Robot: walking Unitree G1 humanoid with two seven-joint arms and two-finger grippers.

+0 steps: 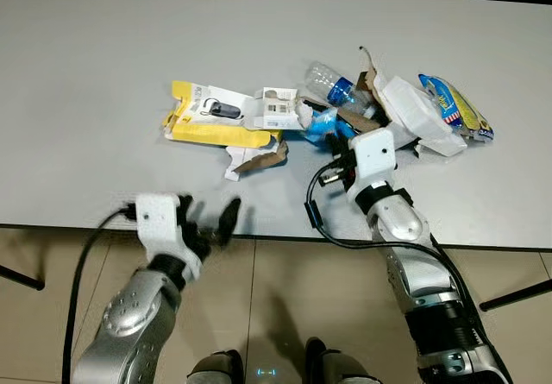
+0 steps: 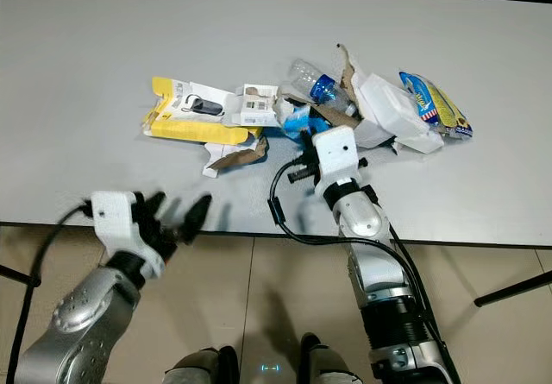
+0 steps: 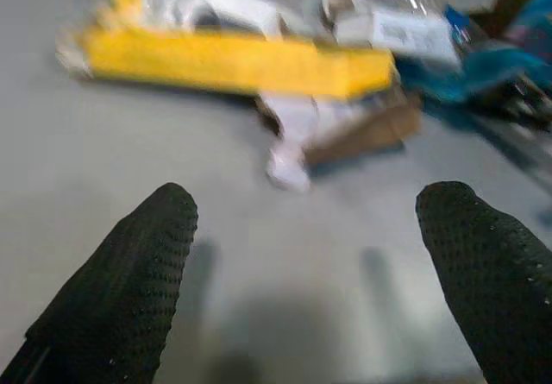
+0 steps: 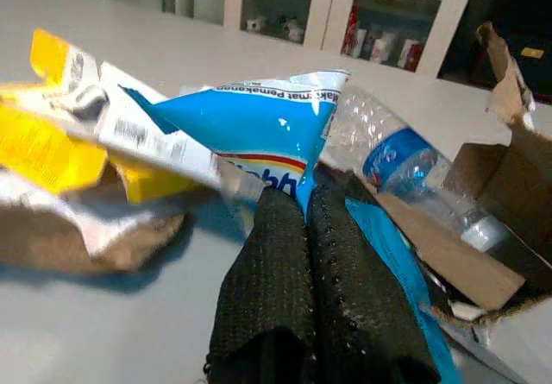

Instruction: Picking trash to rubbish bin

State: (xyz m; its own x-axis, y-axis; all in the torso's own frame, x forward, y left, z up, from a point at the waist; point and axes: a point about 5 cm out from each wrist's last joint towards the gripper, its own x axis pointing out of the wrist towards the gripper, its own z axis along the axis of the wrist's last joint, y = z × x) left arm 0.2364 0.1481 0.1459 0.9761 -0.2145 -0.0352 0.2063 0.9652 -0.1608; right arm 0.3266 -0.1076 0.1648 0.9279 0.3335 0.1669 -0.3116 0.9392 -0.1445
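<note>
A pile of trash lies on the grey table (image 1: 86, 99): a flattened yellow and white box (image 1: 211, 121), a small white box (image 1: 280, 108), a torn brown cardboard scrap (image 1: 259, 158), a clear plastic bottle (image 1: 332, 84), a white carton (image 1: 418, 116) and a blue and yellow snack bag (image 1: 457, 106). My right gripper (image 4: 302, 203) reaches into the pile's middle and is shut on the corner of a blue and white wrapper (image 4: 250, 129). My left gripper (image 1: 210, 220) hovers open at the table's front edge, a little short of the cardboard scrap, holding nothing.
Brown cardboard pieces (image 4: 509, 160) lie around the bottle, close beside my right gripper. The table's far left is bare. Tiled floor (image 1: 285, 298) lies below the front edge. Glass-door cabinets (image 4: 379, 22) stand behind the table.
</note>
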